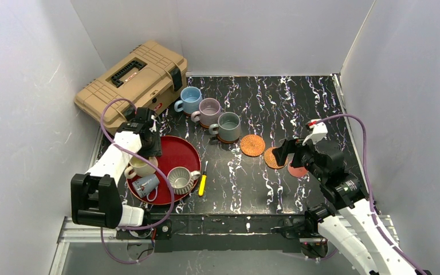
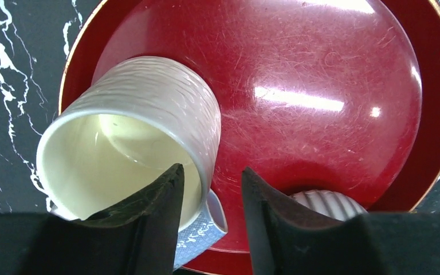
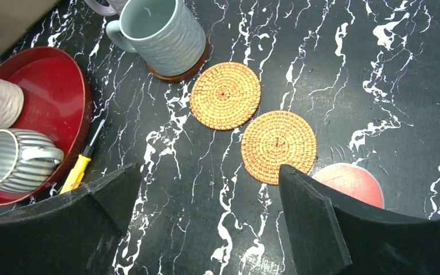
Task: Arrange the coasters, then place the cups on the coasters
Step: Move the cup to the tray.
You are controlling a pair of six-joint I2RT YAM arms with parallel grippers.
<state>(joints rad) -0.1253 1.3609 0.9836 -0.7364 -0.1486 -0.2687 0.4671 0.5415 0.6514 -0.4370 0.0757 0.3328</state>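
**Left hand astride cream mug rim; right hand wide open by the coasters**

Mugs: six counted, as follows.
- Three stand upright in a diagonal row running 10-to-4 o'clock on the surface [image 1: 298, 103]: light blue mug [image 1: 191, 98], mauve mug [image 1: 210, 109], grey-green mug [image 1: 229, 125].
- All three have their mouths up and handles toward 8 o'clock.
- The grey-green mug sits on a dark wooden coaster [image 3: 179, 73]. A brown rim shows under the mauve mug. Under the light blue mug, cannot tell.
- Three more are on the red tray [image 1: 177, 150].
- The cream-yellow mug [image 2: 120, 143] is at the tray's 9 o'clock edge.
- The ribbed mug [image 1: 180, 179] is upright at 4 o'clock, handle toward 3.
- The small pale grey mug [image 1: 146, 185] lies on its side at 7 o'clock. Its mouth direction is unclear.

Coasters off the mugs: three, all lying flat.
- A woven coaster [image 3: 225, 95] lies at 4 o'clock of the grey-green mug.
- A second woven coaster [image 3: 279, 146] lies just beside it, further along the row.
- A red coaster [image 3: 349, 180] follows, partly hidden by a finger.

Left hand [image 2: 211, 169]: one finger is inside the cream-yellow mug's mouth and the other outside its wall. The jaws are partly apart; cannot tell whether they pinch.

Right hand [image 3: 209, 172]: jaws wide apart, holding nothing, above the surface near the second woven coaster.

Screwdriver [image 1: 203, 183]: long axis 12-to-6, yellow handle at the 6 end, at 3 o'clock of the tray.
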